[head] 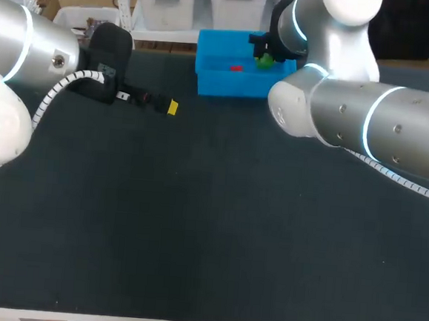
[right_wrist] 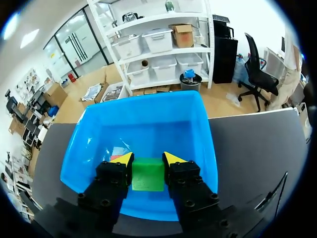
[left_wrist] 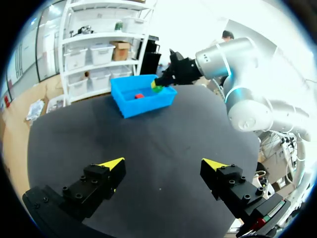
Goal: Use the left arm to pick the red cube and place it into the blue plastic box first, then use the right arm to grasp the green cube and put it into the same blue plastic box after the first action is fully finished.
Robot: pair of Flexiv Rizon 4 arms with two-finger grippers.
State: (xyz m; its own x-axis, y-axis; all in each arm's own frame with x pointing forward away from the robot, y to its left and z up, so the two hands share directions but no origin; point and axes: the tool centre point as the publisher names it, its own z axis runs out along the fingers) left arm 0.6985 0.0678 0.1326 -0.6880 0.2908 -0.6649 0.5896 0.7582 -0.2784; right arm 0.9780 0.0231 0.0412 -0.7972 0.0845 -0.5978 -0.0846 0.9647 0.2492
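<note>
The blue plastic box [head: 215,77] stands at the table's far edge, with the red cube [head: 236,68] lying inside it. My right gripper [right_wrist: 148,159] hangs over the box's near side, shut on the green cube [right_wrist: 147,174], which fills the gap between its fingers. In the head view the green cube [head: 265,60] shows at the box's right end, under the right arm's wrist. The red cube [right_wrist: 118,151] peeks out just beyond the right gripper's finger. My left gripper [left_wrist: 163,166] is open and holds nothing, well back from the box [left_wrist: 141,94] over bare mat, its yellow fingertip [head: 173,107] left of the box.
The black mat [head: 194,226] covers the whole table. My right arm's thick silver link [head: 366,124] lies across the back right of the table. The left arm's wrist [head: 107,63] sits at the back left.
</note>
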